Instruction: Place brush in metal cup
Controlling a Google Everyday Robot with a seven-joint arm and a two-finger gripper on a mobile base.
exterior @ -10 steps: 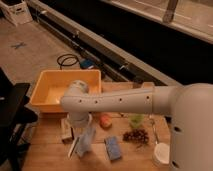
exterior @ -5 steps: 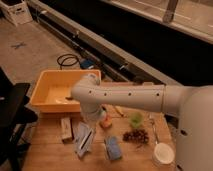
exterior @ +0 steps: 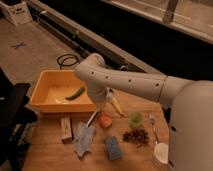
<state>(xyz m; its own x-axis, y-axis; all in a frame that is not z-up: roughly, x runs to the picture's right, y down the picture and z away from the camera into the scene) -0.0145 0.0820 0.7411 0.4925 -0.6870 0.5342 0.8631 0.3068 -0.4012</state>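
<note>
One line decides my next move, so I read the table from the left. Farthest left sits a shallow yellow plastic tub [exterior: 55,106] with a curved green piece [exterior: 75,93] lying inside. In front of it, on the pale wooden table [exterior: 45,159], are a small brown block [exterior: 66,128] and a crumpled blue-grey cloth [exterior: 84,138].

Next comes the long slim white brush [exterior: 92,119], off the tub's near right corner. Its long axis slants from lower left, by the cloth's top edge, up to the right, and its upper end runs in under my gripper [exterior: 101,104]. My gripper hangs down from the white arm just off the tub's right end, directly over that upper end. It is closed, but whether it is already clamped on the handle I cannot tell.

Rightward lie a small orange lump [exterior: 105,121], a yellow banana-like piece [exterior: 116,106], a blue sponge [exterior: 113,147], a translucent green cup [exterior: 135,119], a bunch of dark grapes [exterior: 136,136], a silver spoon [exterior: 152,127] and a white bowl [exterior: 161,152].

I cannot find the dark grey metal cup. It may be hidden behind my arm, so I judge I must locate it before carrying the brush anywhere.
</note>
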